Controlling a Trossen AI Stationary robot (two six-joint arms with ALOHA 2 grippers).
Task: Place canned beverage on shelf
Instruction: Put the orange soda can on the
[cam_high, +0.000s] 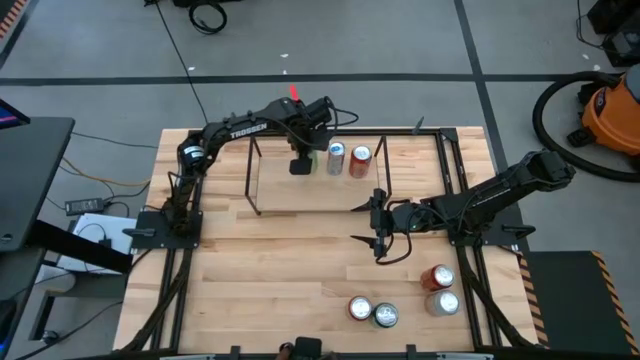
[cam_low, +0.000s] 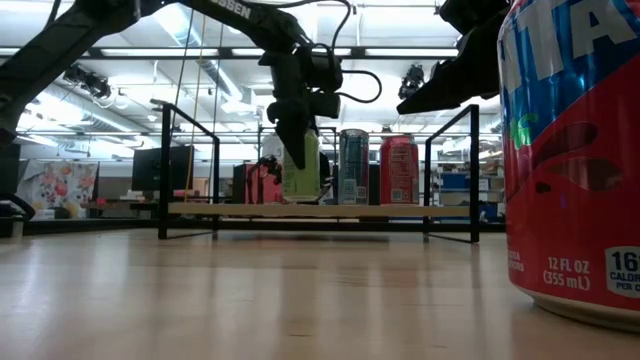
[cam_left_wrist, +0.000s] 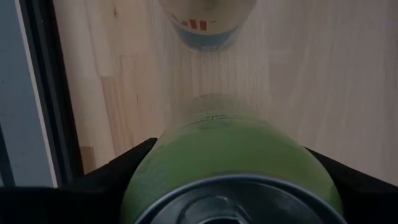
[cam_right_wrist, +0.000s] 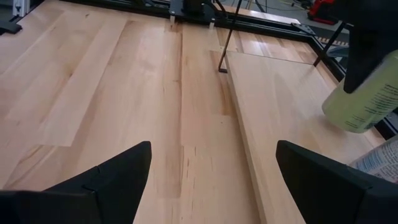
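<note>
Over the shelf (cam_high: 300, 195), at the far side of the table (cam_high: 280, 280), the left gripper (cam_high: 300, 165) holds a green can (cam_low: 300, 165) between its fingers; in the low view the can hangs upright in that grip, its base close to the light wood deck, though whether it touches the deck cannot be told; in the left wrist view the can (cam_left_wrist: 230, 155) fills the space between the two dark fingers (cam_left_wrist: 118, 174), one pressed against each side, its silver top nearest the camera. Just beside it on the deck stand a silver-and-blue can (cam_high: 336, 155) and a red can (cam_high: 360, 160), side by side toward the shelf's right end; the green can sits to their left, apart from them. Nearer the table's middle, the right gripper (cam_high: 378, 222) hovers above the bare wood just in front of the shelf's right end; its fingers (cam_right_wrist: 99, 180) stand well apart with nothing between them. Four more cans (cam_high: 400, 295) stand at the near right of the table, well apart from both grippers; one of them, a red one (cam_low: 575, 150), looms large in the low view.
</note>
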